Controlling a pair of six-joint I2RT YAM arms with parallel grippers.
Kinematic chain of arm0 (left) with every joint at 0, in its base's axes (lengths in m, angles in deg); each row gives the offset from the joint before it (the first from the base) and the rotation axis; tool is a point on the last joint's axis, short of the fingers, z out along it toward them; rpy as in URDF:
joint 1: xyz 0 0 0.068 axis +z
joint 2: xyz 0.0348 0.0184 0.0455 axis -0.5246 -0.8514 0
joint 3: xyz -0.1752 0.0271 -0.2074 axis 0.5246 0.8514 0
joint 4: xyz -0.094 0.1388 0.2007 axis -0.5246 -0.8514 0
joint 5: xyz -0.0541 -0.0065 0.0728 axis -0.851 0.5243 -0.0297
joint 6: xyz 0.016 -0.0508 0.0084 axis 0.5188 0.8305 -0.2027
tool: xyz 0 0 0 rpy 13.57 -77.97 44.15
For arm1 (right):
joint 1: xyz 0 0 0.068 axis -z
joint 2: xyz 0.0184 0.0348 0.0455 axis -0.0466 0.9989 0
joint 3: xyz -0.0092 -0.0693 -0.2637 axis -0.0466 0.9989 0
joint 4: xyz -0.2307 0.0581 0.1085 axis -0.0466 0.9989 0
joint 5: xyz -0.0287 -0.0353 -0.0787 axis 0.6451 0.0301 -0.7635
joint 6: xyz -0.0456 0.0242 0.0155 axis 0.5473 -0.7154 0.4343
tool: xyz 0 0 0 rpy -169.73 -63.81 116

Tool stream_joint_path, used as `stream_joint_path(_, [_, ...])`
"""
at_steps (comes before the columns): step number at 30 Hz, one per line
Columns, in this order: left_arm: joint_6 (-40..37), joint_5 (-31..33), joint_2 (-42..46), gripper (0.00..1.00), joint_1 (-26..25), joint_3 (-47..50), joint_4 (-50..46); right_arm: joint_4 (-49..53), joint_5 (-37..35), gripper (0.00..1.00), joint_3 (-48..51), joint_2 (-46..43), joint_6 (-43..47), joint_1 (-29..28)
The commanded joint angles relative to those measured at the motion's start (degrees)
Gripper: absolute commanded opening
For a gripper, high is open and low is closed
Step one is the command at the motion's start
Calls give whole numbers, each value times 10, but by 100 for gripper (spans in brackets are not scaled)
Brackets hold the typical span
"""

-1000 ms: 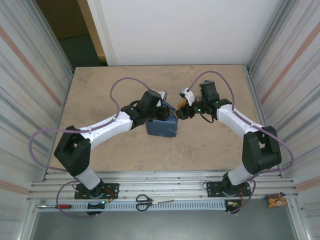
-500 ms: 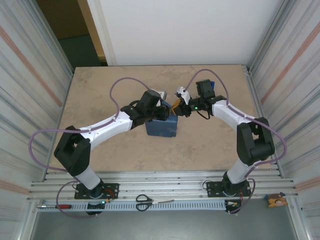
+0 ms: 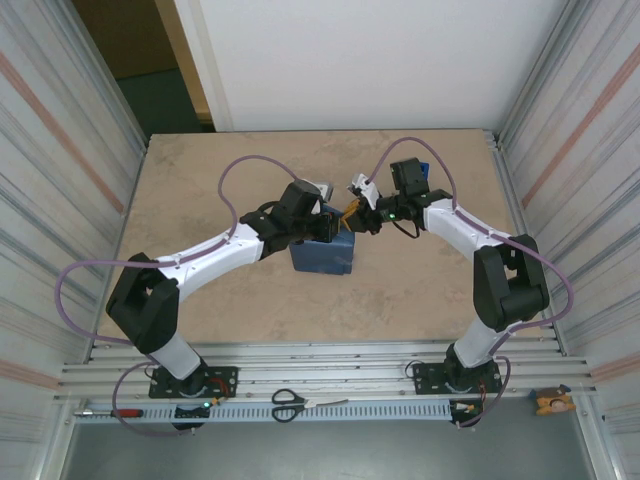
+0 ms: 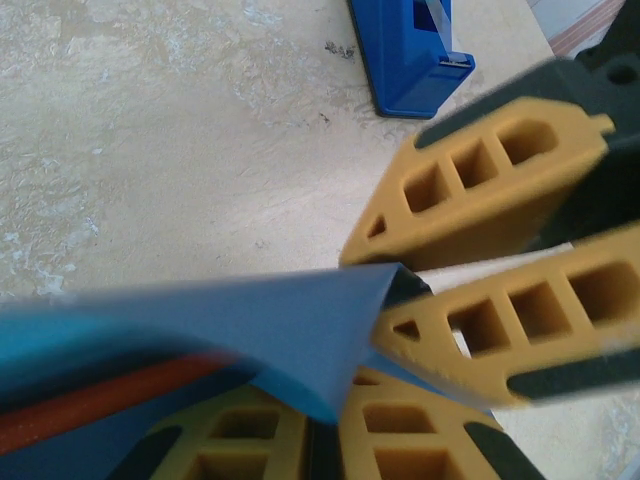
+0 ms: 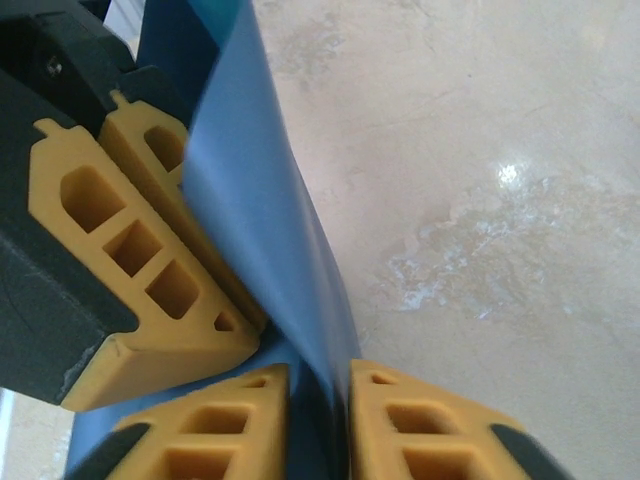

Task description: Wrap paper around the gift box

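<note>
1. On the middle of the table [image 3: 200, 290]: gift box [image 4: 100, 402], covered by the paper [image 3: 322, 258], with an orange edge peeking out under a blue flap.
2. Left gripper [image 4: 330, 425]: reaches in from the left and clenches a raised corner of the paper at the box's far right side.
3. Right gripper [image 5: 320, 385]: comes in from the right and has the same upright fold between its part-open fingertips, just beside the left gripper's fingers.
4. Beyond both grippers: blue tape dispenser [image 4: 410, 50], resting on bare table.
</note>
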Motion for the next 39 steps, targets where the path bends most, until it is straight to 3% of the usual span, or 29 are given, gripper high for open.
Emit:
stream_joint_path(1, [0, 6, 15, 15, 6, 21, -47, -1, -4, 26, -21, 10, 7, -8])
stream_joint_path(8, [0, 3, 16, 14, 6, 25, -41, 4, 11, 25, -54, 37, 4, -16])
stream_joint_path(11, [0, 4, 16, 14, 6, 26, -41, 8, 23, 15, -65, 41, 4, -20])
stream_joint_path(13, [2, 4, 17, 14, 6, 27, -40, 4, 25, 2, -66, 40, 4, -21])
stream_joint_path(15, [2, 5, 17, 14, 6, 26, -41, 4, 27, 0, -66, 41, 4, -21])
stream_joint_path(18, [1, 6, 19, 14, 6, 26, -42, 10, 33, 2, -70, 42, 6, -21])
stream_joint_path(22, [1, 5, 21, 14, 6, 28, -42, -10, 32, 26, -72, 43, -8, -22])
stream_joint_path(26, [2, 2, 19, 14, 6, 29, -41, -24, 43, 28, -83, 52, -23, -23])
stream_joint_path(29, [2, 0, 19, 14, 5, 28, -40, -35, 54, 27, -90, 59, -33, -25])
stream_joint_path(34, [2, 3, 22, 14, 5, 28, -42, -31, 56, 2, -94, 63, -33, -28])
stream_joint_path(38, [1, 2, 21, 14, 5, 27, -43, -49, 48, 0, -83, 48, -43, -28])
stream_joint_path(39, [2, 3, 21, 14, 5, 29, -43, -61, 43, 7, -78, 41, -51, -27])
